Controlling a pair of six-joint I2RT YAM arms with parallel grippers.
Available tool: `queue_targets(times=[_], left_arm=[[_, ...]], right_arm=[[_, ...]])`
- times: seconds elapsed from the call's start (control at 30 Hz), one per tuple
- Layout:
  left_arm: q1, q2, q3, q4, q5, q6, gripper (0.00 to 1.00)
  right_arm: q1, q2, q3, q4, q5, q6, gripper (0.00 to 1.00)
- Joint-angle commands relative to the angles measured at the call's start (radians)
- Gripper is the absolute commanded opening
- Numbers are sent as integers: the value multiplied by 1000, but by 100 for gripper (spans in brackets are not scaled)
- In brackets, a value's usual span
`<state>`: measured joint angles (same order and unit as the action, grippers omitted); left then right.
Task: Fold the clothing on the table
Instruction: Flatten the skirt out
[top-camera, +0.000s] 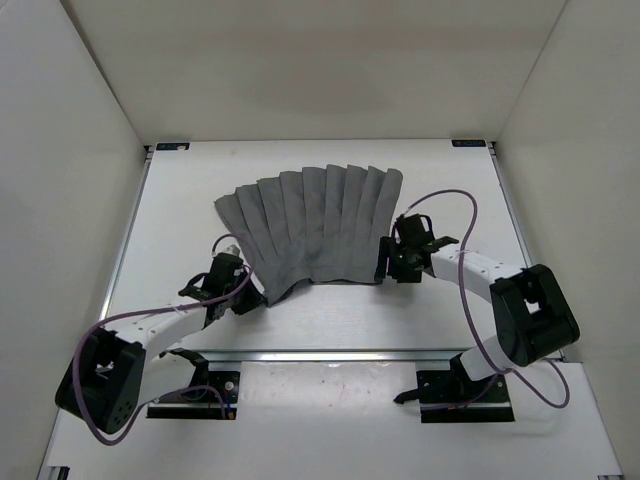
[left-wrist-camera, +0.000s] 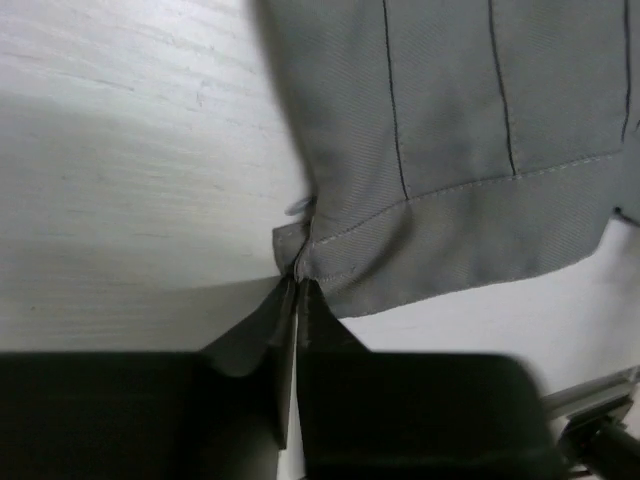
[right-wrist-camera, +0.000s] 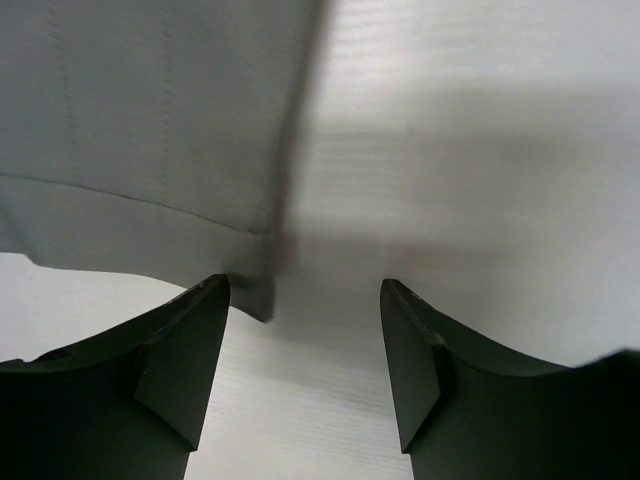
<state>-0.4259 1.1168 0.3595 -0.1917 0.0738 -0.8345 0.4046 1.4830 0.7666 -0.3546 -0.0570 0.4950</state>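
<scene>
Fold not begun: skirt (top-camera: 315, 225) lay flat and fanned out at middle of bench (top-camera: 330, 320), no layer turned over. All folding left for you. Your left hand (left-wrist-camera: 298, 295) sat low at near-left waistband corner, fingers pinched together on fabric edge. Your right hand (right-wrist-camera: 305, 290) sat low at near-right corner, jaws spread wide, holding nothing; corner just beside one finger. Both arms angled inward toward skirt.

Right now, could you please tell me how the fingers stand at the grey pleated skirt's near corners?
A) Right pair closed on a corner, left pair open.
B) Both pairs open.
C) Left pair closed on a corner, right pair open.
C: the left fingers meet on a corner of the pleated skirt, while the right fingers stand apart with table showing between them.
</scene>
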Motion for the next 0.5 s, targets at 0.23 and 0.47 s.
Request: queue_targets(times=[0.23, 0.47], left_arm=[[36, 35, 18, -6, -45, 38, 0], [137, -56, 102, -156, -71, 168, 0]], right_arm=[[5, 123, 0, 169, -158, 25, 0], [-49, -64, 16, 42, -158, -13, 0]])
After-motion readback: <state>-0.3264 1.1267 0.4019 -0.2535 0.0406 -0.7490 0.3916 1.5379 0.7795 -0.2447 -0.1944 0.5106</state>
